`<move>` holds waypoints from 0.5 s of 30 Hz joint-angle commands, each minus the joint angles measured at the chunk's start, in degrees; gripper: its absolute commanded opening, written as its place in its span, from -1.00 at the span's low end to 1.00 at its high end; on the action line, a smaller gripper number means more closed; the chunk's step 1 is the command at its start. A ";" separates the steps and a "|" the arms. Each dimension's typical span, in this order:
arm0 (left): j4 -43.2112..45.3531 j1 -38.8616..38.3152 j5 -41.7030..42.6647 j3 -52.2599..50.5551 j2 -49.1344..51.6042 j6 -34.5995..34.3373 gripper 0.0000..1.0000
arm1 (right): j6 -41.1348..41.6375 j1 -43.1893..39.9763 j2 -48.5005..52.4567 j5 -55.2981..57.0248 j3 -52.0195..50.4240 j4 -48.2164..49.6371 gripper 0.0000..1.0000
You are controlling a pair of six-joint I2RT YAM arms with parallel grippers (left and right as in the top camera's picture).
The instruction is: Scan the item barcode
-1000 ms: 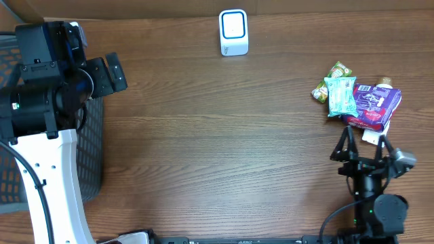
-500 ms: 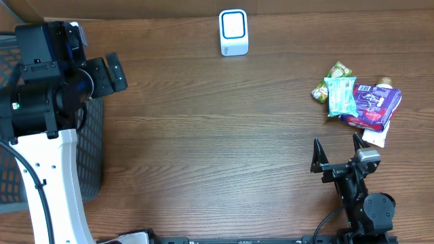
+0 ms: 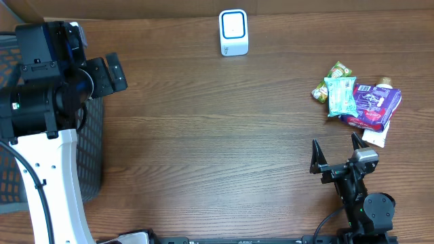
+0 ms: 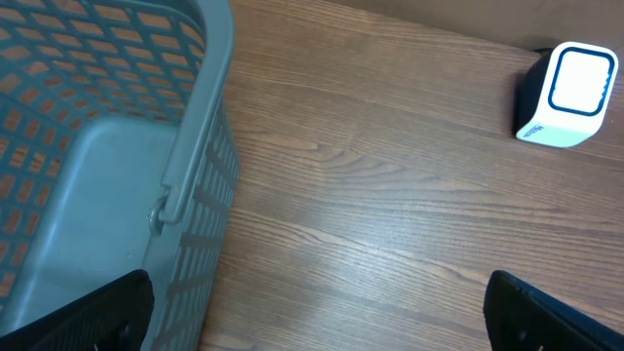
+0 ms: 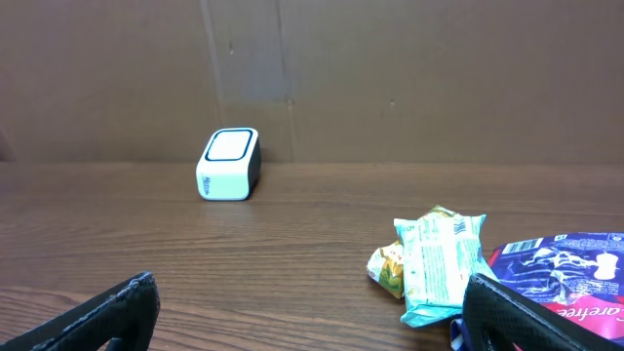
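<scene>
We see the left tool and the right tool both wide open, empty. The teal plastic snack packet lies against a purple foil packet on the brown wooden surface near the right tool, well apart from the white blue-rimmed box scanner.

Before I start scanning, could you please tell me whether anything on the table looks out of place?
Only at the right, where the items are heaped: the teal packet lies askew across the purple packet and a green-yellow packet, and a white item pokes out beneath the purple one. The scanner stands upright; nothing looks spilled or damaged.
</scene>
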 commanded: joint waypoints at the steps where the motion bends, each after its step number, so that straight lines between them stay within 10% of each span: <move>1: 0.07 0.20 0.31 0.13 0.13 1.09 0.99 | -0.24 0.28 -0.72 -0.11 -0.61 0.15 1.00; 15: 1.86 0.02 0.17 -3.89 -6.99 4.48 0.99 | -0.24 0.28 -0.72 -0.11 -0.61 0.15 1.00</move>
